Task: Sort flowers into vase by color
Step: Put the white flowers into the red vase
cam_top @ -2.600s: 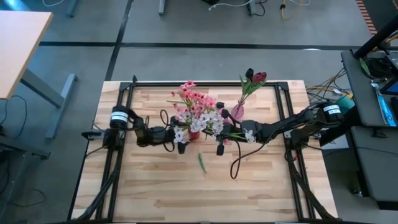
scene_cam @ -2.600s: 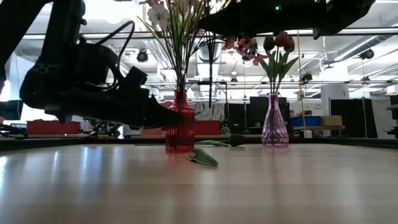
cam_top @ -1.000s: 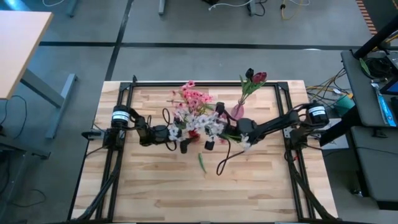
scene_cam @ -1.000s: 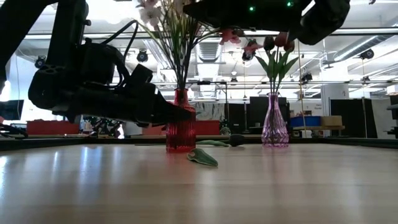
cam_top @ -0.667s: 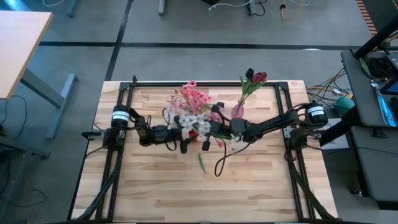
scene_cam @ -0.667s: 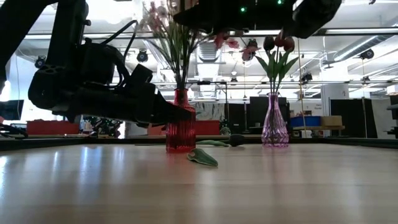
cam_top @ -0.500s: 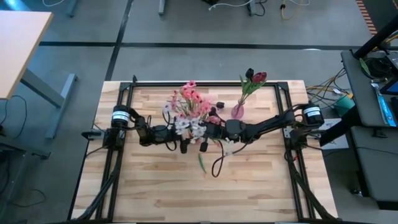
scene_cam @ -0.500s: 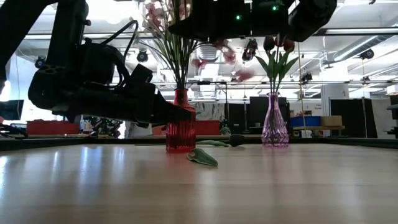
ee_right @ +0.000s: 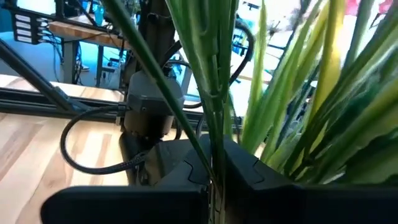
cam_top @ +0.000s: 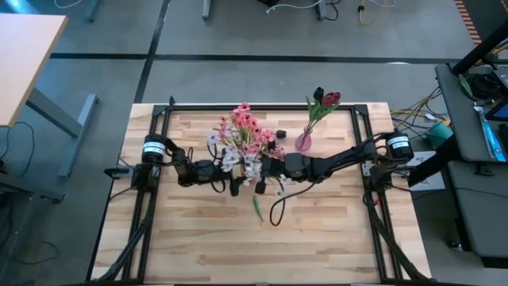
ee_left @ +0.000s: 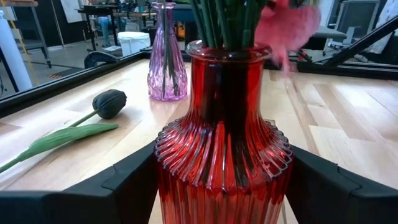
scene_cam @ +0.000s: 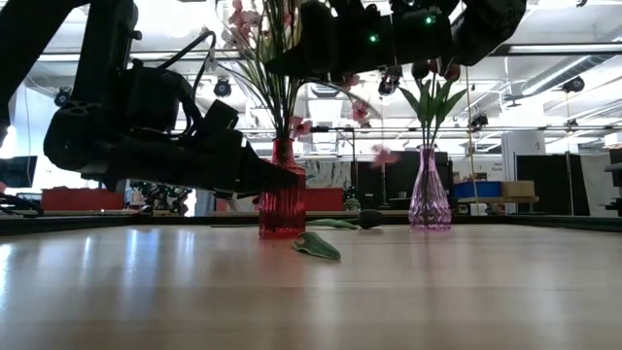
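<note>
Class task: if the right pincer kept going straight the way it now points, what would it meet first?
Probably the green stems of the flowers in the red vase, already between the right pincer fingers; beyond them, the left arm's upper links. Depth is uncertain.

Two dark arms, looping cables
Black jointed links, white-labelled base collars, black cables, small green LEDs on right arm.

- A loose green leaf (cam_top: 257,208) lies flat on the wooden table (cam_top: 198,246), toward the middle; in the low view (scene_cam: 317,246) it sits just in front of the red vase.
- A light wooden desk (cam_top: 24,63) stands on the grey floor off the table's far left corner.
- A dark bench (cam_top: 476,151) loaded with cables and equipment runs along the right side.
- Beyond the table, the low view shows a large room with ceiling lights (scene_cam: 573,86).
</note>
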Controlling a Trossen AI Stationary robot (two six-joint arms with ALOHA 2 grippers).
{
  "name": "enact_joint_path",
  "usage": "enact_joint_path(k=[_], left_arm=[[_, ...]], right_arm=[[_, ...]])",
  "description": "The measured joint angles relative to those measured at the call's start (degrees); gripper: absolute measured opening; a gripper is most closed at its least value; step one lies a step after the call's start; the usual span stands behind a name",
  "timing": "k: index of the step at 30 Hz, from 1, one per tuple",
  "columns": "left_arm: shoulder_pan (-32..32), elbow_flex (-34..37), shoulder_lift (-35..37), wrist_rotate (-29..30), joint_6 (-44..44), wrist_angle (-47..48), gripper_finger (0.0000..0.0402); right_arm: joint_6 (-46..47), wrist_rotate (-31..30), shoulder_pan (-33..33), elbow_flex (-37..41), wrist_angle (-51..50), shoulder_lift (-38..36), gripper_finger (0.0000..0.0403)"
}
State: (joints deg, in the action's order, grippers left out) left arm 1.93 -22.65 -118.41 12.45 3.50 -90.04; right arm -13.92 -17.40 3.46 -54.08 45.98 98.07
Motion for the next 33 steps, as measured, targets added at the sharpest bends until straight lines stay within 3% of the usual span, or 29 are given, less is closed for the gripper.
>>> enact_joint_path(k=[5, 17, 24, 33], left_arm=[[0.0, 0.05, 0.0, 0.0, 0.1, -0.02, 0.0278], [0.0, 0.2, 0.0, 0.02, 0.6, -0.09, 0.0278], [0.0, 0.2, 0.0, 0.04, 0.7, -0.05, 0.0278], [0.0, 0.26, 0.0, 0.07, 1.52, -0.09, 0.0278]], right_arm=[[-0.32, -0.27, 0.29, -0.02, -0.63, -0.87, 0.0024], [-0.99, -0.61, 2.29, -0.02, -3.77, -6.15, 0.0132], [-0.2, 1.38, 2.16, -1.35, -4.44, -5.0, 0.0126], [-0.11, 1.34, 2.14, -8.19, -16.65, -3.77, 0.014]])
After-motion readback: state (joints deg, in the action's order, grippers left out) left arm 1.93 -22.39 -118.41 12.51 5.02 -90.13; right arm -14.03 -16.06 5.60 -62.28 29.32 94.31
